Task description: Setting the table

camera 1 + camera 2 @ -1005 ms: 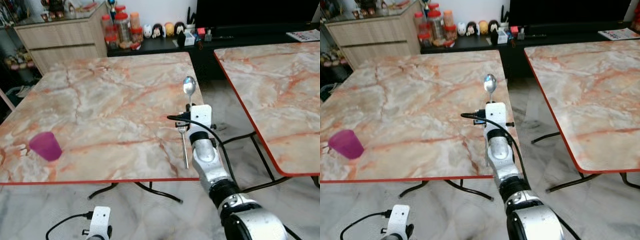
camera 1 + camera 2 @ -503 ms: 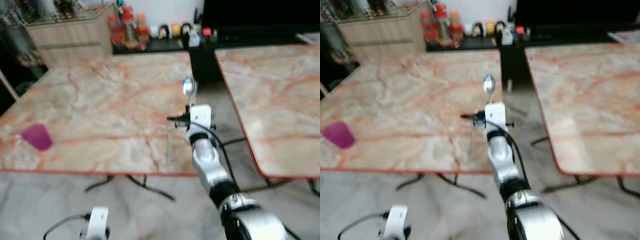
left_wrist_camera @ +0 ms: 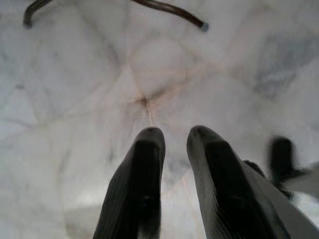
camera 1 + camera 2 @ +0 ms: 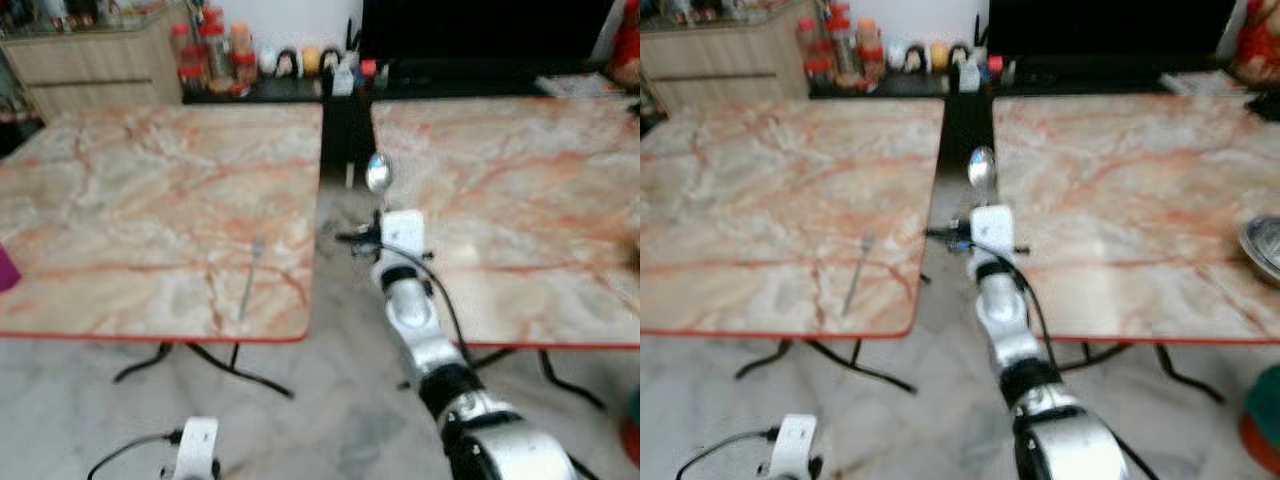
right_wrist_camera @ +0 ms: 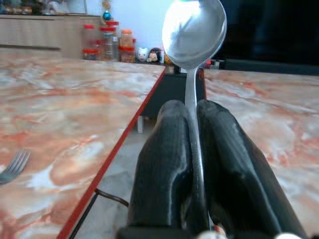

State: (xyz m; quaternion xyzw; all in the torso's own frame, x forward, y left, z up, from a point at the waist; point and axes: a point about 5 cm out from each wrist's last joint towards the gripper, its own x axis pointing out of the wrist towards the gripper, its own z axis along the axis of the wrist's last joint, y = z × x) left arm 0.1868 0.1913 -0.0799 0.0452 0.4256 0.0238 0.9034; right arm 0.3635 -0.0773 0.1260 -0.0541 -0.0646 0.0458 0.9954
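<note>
At the far left, a wooden sideboard (image 4: 90,55) stood against the wall, with a cluster of red-lidded jars (image 4: 205,55) at its end and a row of small figurines (image 4: 290,62) on a low black unit beside it. In front of these was the left-hand table with a pink-veined marble top and red edge (image 4: 120,200). A silver metal fork (image 4: 248,280) lay flat on it near the front right corner, tines pointing away from the robot. A sliver of something magenta (image 4: 5,270) showed at the table's left edge, too cropped to identify.

The left gripper (image 3: 172,144) hung low over the pale marble floor (image 3: 75,74), its two black fingers slightly apart and holding nothing; a curved black table leg (image 3: 169,10) crossed the floor beyond them.

The right gripper (image 5: 192,124) was raised over the gap between the two tables, its fingers (image 5: 164,159) clamped on the handle of a silver metal spoon (image 5: 193,30), which pointed forward with its bowl beyond the fingertips.

To the right was a second matching marble-topped table (image 4: 1120,200). A round metal dish (image 4: 1262,245) sat at its far right edge, partly cut off. A red and green object (image 4: 1262,430) was on the floor in the lower right corner, too blurred to name.
</note>
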